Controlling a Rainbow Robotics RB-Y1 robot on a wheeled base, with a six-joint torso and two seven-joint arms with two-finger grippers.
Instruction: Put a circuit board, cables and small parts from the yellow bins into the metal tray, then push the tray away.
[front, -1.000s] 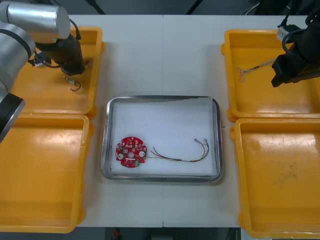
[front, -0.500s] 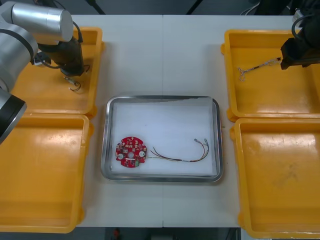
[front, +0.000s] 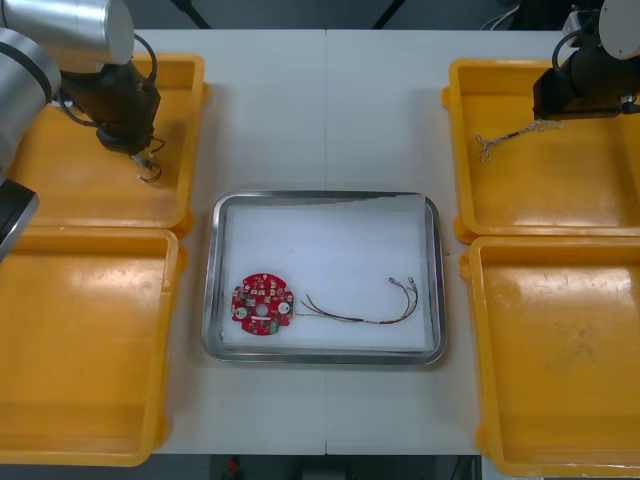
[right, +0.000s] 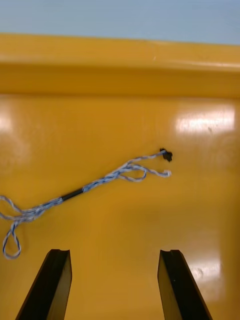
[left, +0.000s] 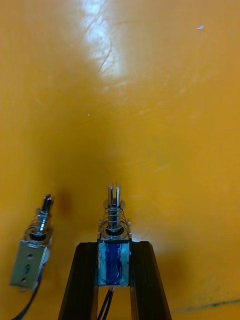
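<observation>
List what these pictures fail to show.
- Front view: how the left gripper holds the small metal part, under its wrist.
- Front view: right gripper, gap covered by its wrist.
- Right wrist view: blue and white cable, one end cut by the edge.
- Front view: circuit board, markings too small.

Below me spreads a light table (front: 270, 120). A thin seam (front: 326, 130) runs straight across it from twelve o'clock to six. Past the far edge, at twelve, lies a dark strip (front: 300, 12), perhaps the floor. At six, just beyond the near edge, sits a small red speck (front: 232, 466); I cannot tell what it is.
</observation>
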